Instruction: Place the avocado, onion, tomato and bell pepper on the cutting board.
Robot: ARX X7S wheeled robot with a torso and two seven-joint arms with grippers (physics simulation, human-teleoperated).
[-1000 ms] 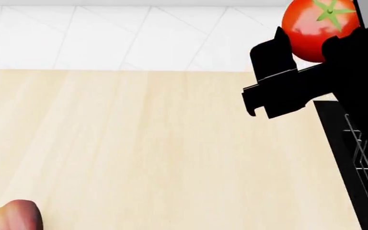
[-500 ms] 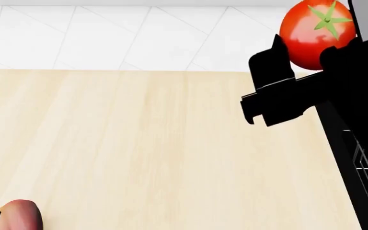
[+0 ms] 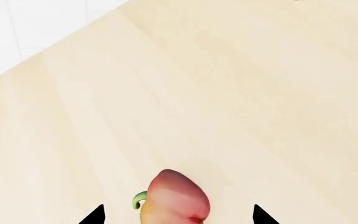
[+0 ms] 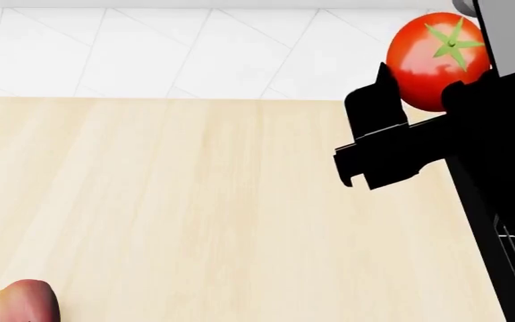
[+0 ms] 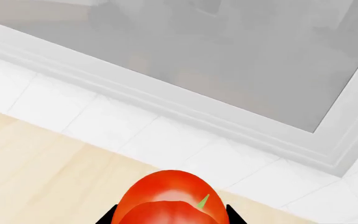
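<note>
Two vegetables show. The right end effector point(image 4: 423, 84) is clamped around the tomato point(image 4: 436, 60), raised above the bench point(image 4: 222, 201); glossy and soft, it wants gentle pressure at its widest girth. The left end effector point(image 3: 177, 215) stands spread short of the bell pepper point(image 3: 175, 198), empty.

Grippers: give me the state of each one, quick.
Left gripper: open, jaws not yet around the bell pepper, not clamped.
Right gripper: shut on the tomato, held above the countertop.
</note>
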